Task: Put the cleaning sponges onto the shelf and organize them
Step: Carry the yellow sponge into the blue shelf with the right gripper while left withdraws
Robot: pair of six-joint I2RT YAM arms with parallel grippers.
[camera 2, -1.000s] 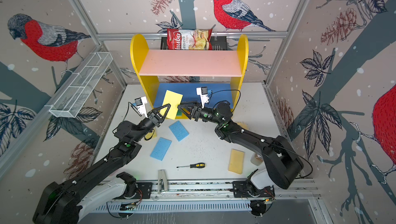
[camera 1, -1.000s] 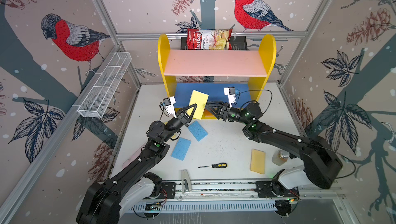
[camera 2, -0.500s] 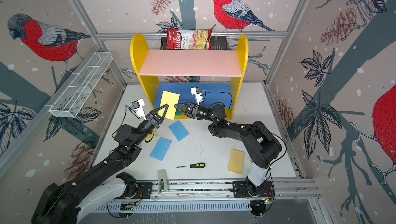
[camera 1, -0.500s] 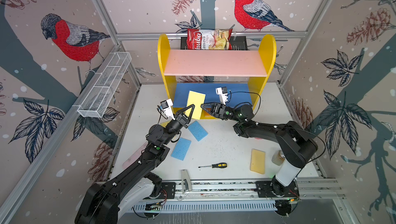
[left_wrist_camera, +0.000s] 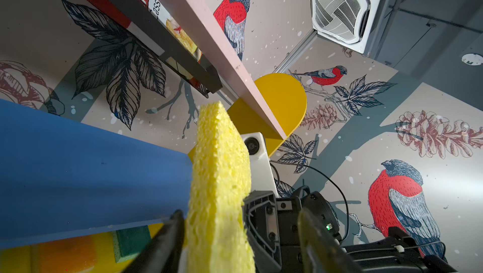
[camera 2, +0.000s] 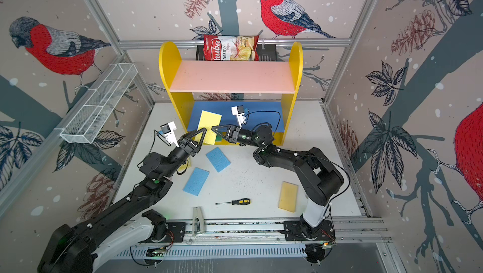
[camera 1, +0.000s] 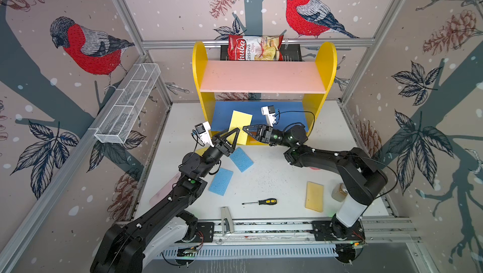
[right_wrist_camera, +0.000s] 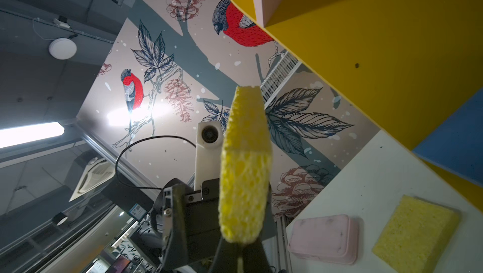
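A yellow sponge [camera 1: 240,125] [camera 2: 209,125] stands on edge in the air before the shelf's [camera 1: 198,75] blue middle board [camera 1: 287,117]. My right gripper [camera 1: 245,128] [right_wrist_camera: 239,256] is shut on its right edge. My left gripper [camera 1: 235,136] [left_wrist_camera: 240,214] is open around the same sponge [left_wrist_camera: 219,180], one finger [left_wrist_camera: 172,227] beside it. An orange sponge [left_wrist_camera: 65,256] and a green one [left_wrist_camera: 130,240] lie on the shelf's yellow base. Two blue sponges [camera 1: 241,159] [camera 1: 221,181] and yellow ones [camera 1: 314,196] [right_wrist_camera: 415,235] lie on the table.
A screwdriver [camera 1: 261,202], a small jar [camera 1: 339,192] and a metal piece [camera 1: 226,219] sit near the front edge. A pink case [right_wrist_camera: 324,237] lies by the left arm. A wire tray [camera 1: 128,104] hangs on the left wall. A chips bag [camera 1: 254,48] sits behind the pink board [camera 1: 261,75].
My right gripper moved left to the yellow sponge and shut on it. My left gripper, shut on that sponge before, has opened and drawn back a little.
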